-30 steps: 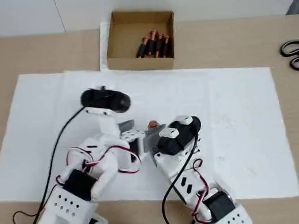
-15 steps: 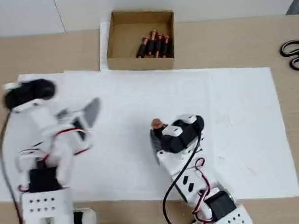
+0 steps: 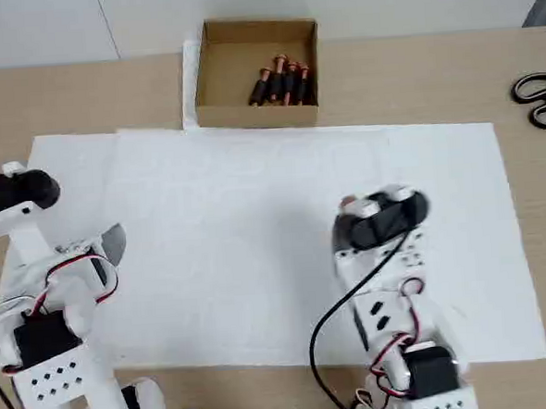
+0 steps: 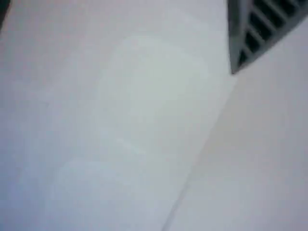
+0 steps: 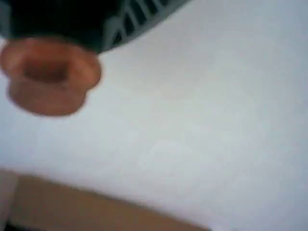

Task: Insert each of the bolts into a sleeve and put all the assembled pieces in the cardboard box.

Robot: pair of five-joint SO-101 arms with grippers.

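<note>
Delivery stage: the right claw (image 3: 344, 211) is clenched on what looks to be an assembled piece (image 5: 48, 77), whose orange head juts from the jaws just above the white sheet (image 3: 256, 233). The cardboard box (image 3: 221, 78), with a row of finished pieces (image 3: 282, 81) lying inside, sits well ahead of the claw and off to its left. The next move likely calls for a carry forward over the box's near wall before letting go. The left claw (image 3: 113, 244) stands well apart to the left; whether it is released or clenched cannot be told.
</note>
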